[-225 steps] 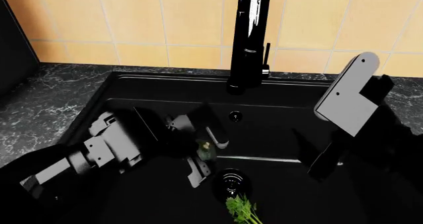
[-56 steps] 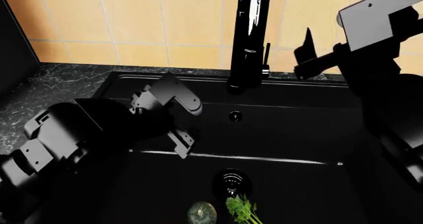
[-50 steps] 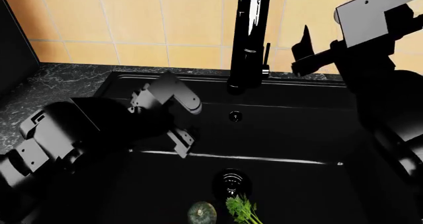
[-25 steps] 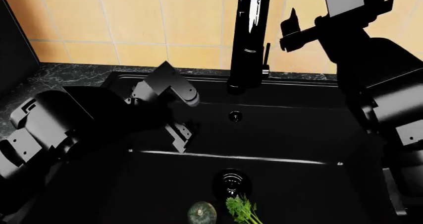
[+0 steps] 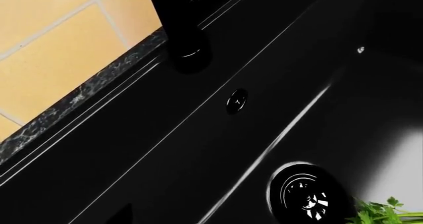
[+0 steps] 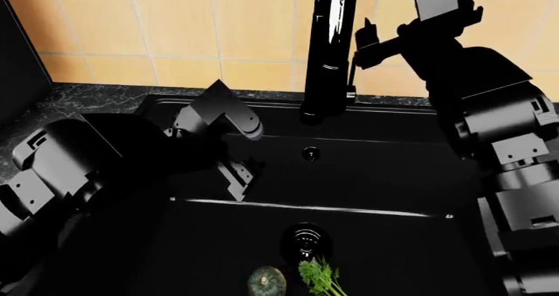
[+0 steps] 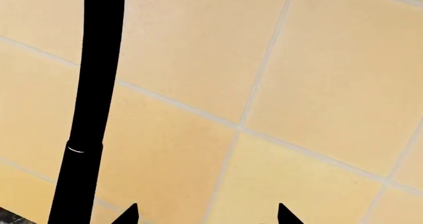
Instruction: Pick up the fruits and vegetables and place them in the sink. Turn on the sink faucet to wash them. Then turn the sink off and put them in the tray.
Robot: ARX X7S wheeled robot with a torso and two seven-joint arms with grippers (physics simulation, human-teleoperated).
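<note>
The dark-green squash (image 6: pixel 266 282) and the leafy celery (image 6: pixel 321 276) lie on the floor of the black sink (image 6: pixel 393 178), just in front of the round drain (image 6: pixel 306 240). The celery (image 5: pixel 385 214) and the drain (image 5: pixel 308 197) also show in the left wrist view. My left gripper (image 6: pixel 238 181) hangs open and empty inside the basin, left of the drain. Up beside the tall black faucet (image 6: pixel 330 47), my right gripper (image 6: pixel 362 42) is open, just above the small lever handle (image 6: pixel 352 73). The right wrist view has the faucet tube (image 7: pixel 92 110) left of the open gripper (image 7: pixel 206 215). The tray is out of view.
Yellow wall tiles (image 6: pixel 175 27) rise behind the sink. Dark marbled countertop (image 6: pixel 61 119) runs to the left of the basin. A small overflow hole (image 6: pixel 310 154) sits in the sink's back wall, below the faucet base (image 5: pixel 188 50).
My right gripper has risen and swung left to the faucet. The left gripper let the squash go into the sink earlier, drew back left, and is now still.
</note>
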